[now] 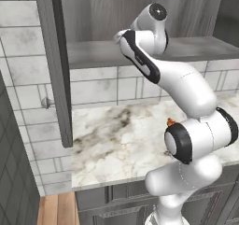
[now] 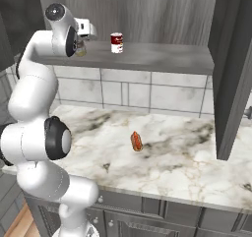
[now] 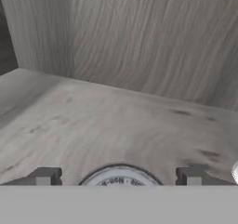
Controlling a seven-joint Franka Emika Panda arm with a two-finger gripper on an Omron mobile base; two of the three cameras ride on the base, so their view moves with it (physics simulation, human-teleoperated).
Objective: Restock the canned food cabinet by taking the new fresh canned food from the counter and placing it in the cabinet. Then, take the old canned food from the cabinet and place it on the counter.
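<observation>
The new can (image 3: 120, 176) sits low in my hand view between the gripper (image 3: 120, 177) fingers, but I cannot tell if they squeeze it, over the cabinet shelf (image 3: 116, 125) where it belongs.

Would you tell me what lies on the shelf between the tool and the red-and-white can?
Bare shelf board, seen from the right base; the red-and-white can stands right of the tool.
</observation>
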